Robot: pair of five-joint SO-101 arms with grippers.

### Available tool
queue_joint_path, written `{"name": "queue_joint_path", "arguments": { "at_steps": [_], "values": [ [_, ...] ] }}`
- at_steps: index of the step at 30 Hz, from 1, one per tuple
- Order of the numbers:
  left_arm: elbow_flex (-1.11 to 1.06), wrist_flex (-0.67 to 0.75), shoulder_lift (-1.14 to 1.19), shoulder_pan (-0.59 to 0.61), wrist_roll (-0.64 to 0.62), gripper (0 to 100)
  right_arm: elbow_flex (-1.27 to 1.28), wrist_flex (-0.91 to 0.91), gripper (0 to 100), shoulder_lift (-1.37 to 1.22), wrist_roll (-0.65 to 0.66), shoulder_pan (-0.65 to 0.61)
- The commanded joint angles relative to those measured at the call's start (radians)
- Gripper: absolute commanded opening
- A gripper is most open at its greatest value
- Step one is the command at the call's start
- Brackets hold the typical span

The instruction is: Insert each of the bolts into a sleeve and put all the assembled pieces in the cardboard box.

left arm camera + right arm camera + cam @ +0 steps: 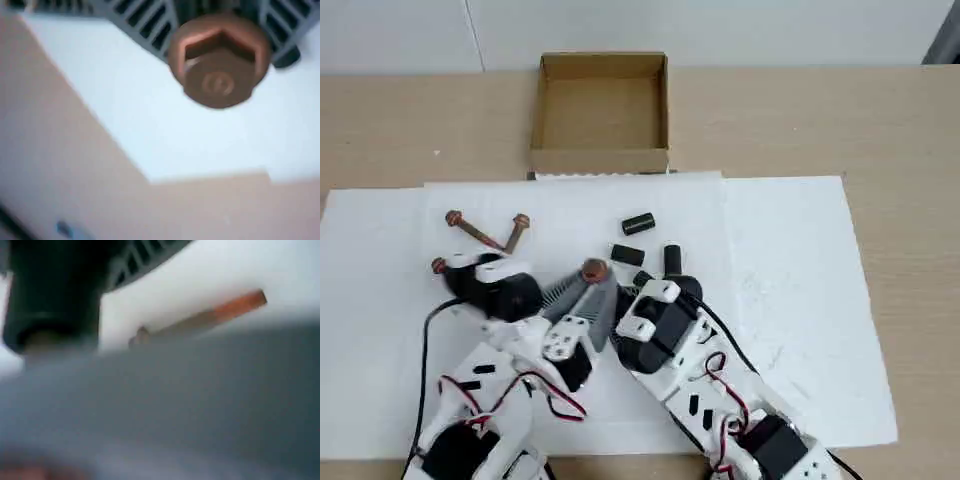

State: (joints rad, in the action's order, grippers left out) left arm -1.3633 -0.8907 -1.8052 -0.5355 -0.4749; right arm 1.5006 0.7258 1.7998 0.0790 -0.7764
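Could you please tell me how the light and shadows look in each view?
High view: even light, no glare on the white sheet, faint shadows under the arms. Left wrist view: the bolt head is well lit. Right wrist view: the black sleeve and a grey mass before it lie in shade.

— "What's your right wrist feed giving?"
— "I see a black sleeve (50,290) close in. Beyond it, farther out, a copper bolt (205,319) lies on the white sheet (250,265). Foreground's a grey blur."
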Motion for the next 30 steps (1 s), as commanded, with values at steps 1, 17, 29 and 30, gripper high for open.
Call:
{"name": "queue_joint_path", "arguments": {
  "at_steps": [1, 17, 29, 30],
  "values": [
    [0.010, -0.023, -0.008, -0.049, 0.006, 1, -0.081, -0.035, 0.4, 0.013, 0.014, 0.002],
    [0.007, -0.025, -0.003, -0.049, 0.044, 16, -0.081, -0.033, 0.4, 0.013, 0.055, 0.002],
    [0.010, -0.018, -0.003, 0.083, 0.206, 16, -0.072, -0.027, 0.4, 0.013, 0.054, 0.005],
    [0.012, -0.018, -0.005, 0.083, 0.206, 16, -0.072, -0.027, 0.4, 0.013, 0.054, 0.005]
  ]
}}
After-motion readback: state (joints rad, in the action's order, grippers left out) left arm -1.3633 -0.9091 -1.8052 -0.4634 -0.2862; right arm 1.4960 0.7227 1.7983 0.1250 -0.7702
